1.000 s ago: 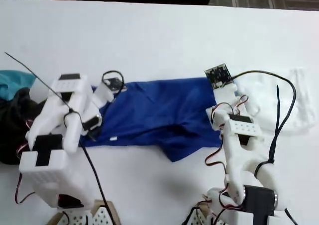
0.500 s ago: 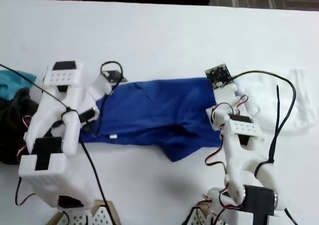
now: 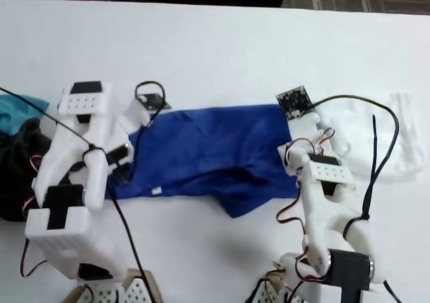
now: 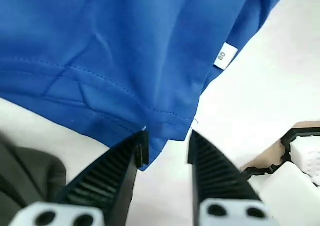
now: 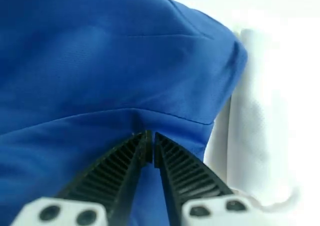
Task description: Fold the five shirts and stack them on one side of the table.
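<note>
Wrist views show the left gripper [image 4: 167, 141] open at the creased blue shirt [image 3: 208, 148], the right gripper [image 5: 150, 137] pinching it.

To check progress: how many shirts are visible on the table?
4: blue shirt in the middle, white shirt at the right, teal shirt and dark shirt at the left edge. A fifth may be hidden.
</note>
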Motion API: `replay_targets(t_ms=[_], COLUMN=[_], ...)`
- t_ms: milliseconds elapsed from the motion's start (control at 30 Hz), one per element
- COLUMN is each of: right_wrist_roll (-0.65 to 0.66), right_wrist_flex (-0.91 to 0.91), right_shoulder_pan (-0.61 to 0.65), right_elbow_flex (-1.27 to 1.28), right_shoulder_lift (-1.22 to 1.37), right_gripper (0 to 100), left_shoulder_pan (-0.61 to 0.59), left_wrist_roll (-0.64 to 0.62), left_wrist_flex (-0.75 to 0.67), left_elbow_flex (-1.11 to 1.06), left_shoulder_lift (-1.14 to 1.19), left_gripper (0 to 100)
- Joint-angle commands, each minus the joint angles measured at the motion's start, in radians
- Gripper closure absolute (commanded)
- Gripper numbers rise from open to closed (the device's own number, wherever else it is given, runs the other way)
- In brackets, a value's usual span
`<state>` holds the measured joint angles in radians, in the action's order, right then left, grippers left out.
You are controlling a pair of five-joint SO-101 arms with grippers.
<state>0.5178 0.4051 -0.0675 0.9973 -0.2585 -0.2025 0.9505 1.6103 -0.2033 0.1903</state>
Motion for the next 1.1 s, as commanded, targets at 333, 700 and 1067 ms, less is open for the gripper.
replay_targets(t_ms=[333,700,1067], right_wrist_roll=[0.0,0.0,0.0], right_wrist_flex=[-0.016,-0.016,-0.016], right_shoulder_pan=[-0.002,-0.002,-0.002], right_elbow_flex=[0.0,0.0,0.0], right_shoulder_lift=[0.001,0.001,0.001], right_gripper=[97.8,97.8,97.8], left_shoulder_pan=[-0.002,-0.003,-0.031], left_wrist_roll=[0.006,0.011,0.015], left_wrist_flex=[-0.147,-0.166,-0.048], left_elbow_flex=[-0.193,-0.211,-0.077], left_shoulder_lift=[-0.025,-0.031,-0.034], left_gripper=[84,98,97])
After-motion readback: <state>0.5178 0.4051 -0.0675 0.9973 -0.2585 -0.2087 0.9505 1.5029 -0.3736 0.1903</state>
